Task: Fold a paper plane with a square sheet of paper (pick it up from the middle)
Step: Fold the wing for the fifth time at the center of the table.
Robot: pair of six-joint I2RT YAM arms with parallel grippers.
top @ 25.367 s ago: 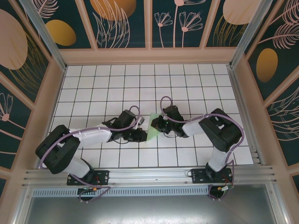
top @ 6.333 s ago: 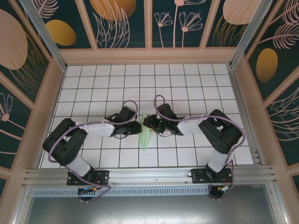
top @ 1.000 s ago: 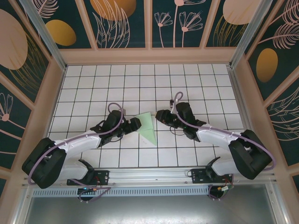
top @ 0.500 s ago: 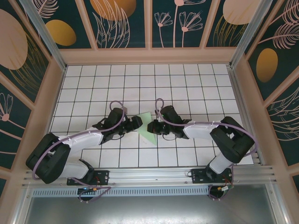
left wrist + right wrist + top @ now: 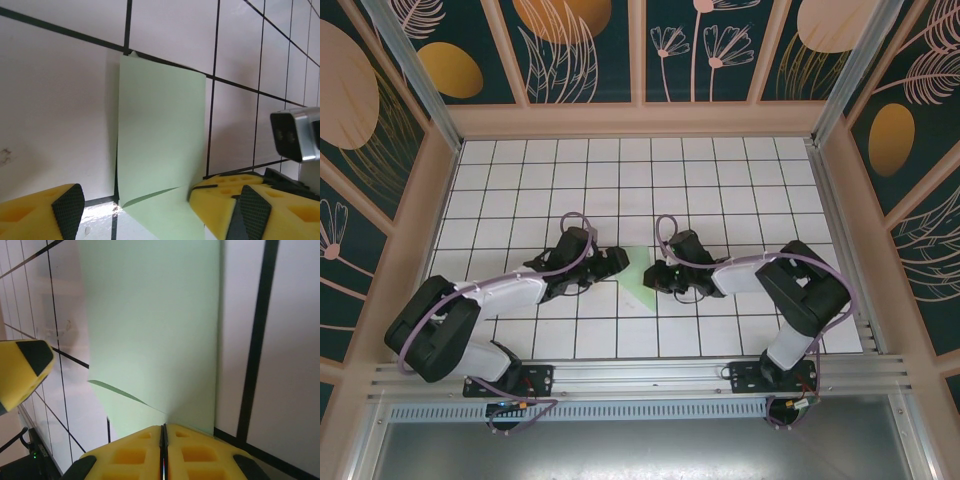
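Note:
The pale mint-green sheet of paper lies flat on the white grid table, folded into a broad pointed paper-plane shape with one flap slightly lifted. My left gripper is at its left edge, open wide and low, and the paper runs between its yellow fingers. My right gripper is at the right edge with its jaws shut. Its fingertips rest on the paper's border, and no paper is visible between the jaws.
The gridded table is walled by a wooden frame with patterned panels. A metal rail runs along the near edge by both arm bases. The two grippers face each other about a tile apart.
Over the last second my right gripper came in leftward to the paper's right edge and closed. My left gripper edged right against the paper, staying open.

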